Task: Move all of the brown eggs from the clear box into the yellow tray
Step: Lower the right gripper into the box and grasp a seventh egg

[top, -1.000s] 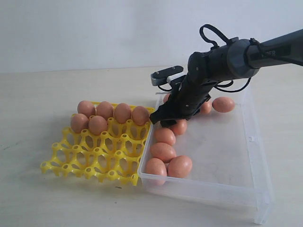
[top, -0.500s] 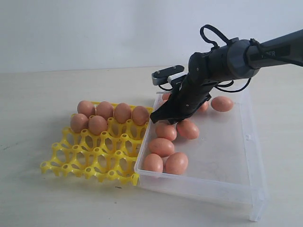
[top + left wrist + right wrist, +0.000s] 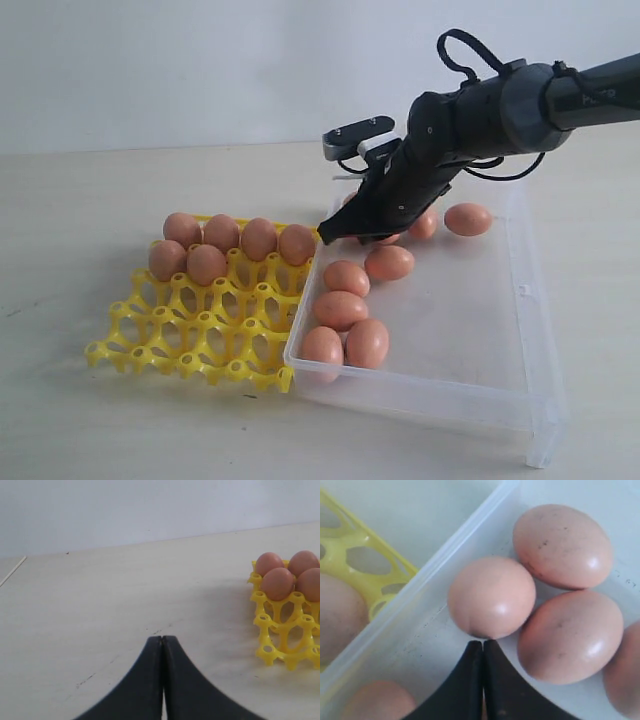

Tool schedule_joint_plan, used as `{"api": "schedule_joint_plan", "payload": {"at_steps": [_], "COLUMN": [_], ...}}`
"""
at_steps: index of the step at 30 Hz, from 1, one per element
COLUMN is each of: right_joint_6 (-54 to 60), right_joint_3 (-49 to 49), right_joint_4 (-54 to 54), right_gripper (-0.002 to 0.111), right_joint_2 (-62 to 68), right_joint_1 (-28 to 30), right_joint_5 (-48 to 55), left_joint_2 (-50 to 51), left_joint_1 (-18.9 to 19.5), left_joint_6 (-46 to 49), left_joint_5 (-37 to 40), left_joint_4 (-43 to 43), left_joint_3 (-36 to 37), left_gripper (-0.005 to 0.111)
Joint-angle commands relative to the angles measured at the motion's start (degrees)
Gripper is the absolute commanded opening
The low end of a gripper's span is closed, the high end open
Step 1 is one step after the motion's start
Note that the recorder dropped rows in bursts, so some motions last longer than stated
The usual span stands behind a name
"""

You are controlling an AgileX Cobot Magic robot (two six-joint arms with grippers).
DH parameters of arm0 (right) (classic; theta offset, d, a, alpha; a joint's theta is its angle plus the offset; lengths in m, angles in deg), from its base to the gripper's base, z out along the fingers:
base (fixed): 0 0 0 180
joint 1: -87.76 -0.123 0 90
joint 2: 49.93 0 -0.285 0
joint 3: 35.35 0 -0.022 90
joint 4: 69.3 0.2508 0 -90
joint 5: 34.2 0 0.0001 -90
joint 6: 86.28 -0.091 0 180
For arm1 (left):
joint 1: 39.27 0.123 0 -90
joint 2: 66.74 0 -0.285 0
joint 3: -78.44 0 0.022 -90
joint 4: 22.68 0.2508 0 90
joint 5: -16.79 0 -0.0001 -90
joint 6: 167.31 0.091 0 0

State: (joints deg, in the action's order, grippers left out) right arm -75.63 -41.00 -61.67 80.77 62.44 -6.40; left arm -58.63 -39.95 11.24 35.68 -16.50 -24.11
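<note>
The right claw (image 3: 326, 236) is shut, its tips pressed together on nothing, poised over the eggs just inside the 9 o'clock wall of the clear box (image 3: 533, 300). From its wrist camera the tips (image 3: 483, 647) sit against or just short of one egg (image 3: 491, 597); which of the two cannot be told. Five brown eggs (image 3: 340, 309) lie in plain sight around the box's 8 o'clock corner and one near 12 o'clock (image 3: 468, 219). The arm (image 3: 470, 120) partly hides at least two more, so the count is unsure. Six eggs fill the 12 o'clock side of the yellow tray (image 3: 200, 340), at the box's 9 o'clock. The left claw (image 3: 162, 641) is closed and empty over the bare table (image 3: 100, 605); only its wrist camera shows it, with the tray cut off at the frame edge.
</note>
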Motion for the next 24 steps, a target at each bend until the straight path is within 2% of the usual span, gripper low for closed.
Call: {"api": "schedule_joint_plan", "payload": {"at_steps": [1,5,8,24], "right_joint_6": [1.31,1.31,1.31,4.82], "right_joint_3": [2.32,4.29,4.59,4.59], "right_joint_4": [0.36,2.12,2.94,0.38], "right_gripper": [0.018,0.042,0.052,0.053], "right_joint_2": [-2.83,-4.93,-6.42,-5.37], "right_joint_1": [0.11,0.11,0.11,-0.03], "right_joint_5": [-0.35,1.48,3.56,0.71], "left_joint_2": [-0.32,-0.32,-0.32,-0.32], "left_joint_1": [0.07,0.07,0.07,0.07], "left_joint_6": [-0.25,-0.25,-0.25,-0.25], "left_joint_5": [-0.79,-0.79,-0.79,-0.79], "left_joint_4": [-0.38,-0.38,-0.38,-0.38], "left_joint_3": [-0.23,-0.23,-0.23,-0.23], "left_gripper": [0.0,0.0,0.0,0.0]}}
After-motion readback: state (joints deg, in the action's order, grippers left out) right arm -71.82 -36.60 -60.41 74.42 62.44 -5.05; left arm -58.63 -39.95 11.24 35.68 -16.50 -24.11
